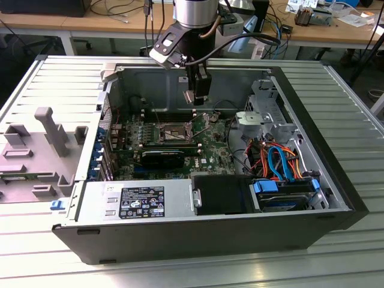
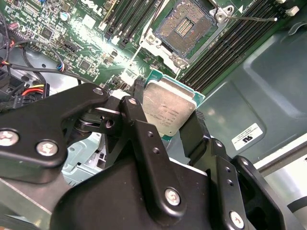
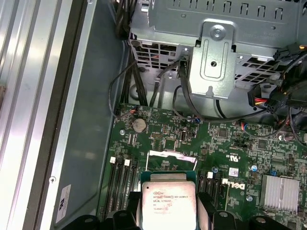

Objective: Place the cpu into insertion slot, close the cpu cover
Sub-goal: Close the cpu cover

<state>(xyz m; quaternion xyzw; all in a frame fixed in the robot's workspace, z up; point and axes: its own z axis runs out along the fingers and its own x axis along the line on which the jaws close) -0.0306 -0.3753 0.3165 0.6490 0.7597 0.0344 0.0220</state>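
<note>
Wooden desks [image 1: 108,24] behind ribbed metal table [image 1: 336,90]

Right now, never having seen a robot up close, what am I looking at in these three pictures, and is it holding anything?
This is one robot arm working over an opened computer case that lies on a ribbed metal table. The exterior view comes from a camera standing off the arm. The two wrist views come from cameras riding on the arm, looking past its pincer. The pincer is shut on the cpu, a flat silvery chip, gripped by its edges. Below it is the green motherboard. The insertion slot, a square socket, lies uncovered and empty, and the chip hangs in the air, apart from it.
</note>
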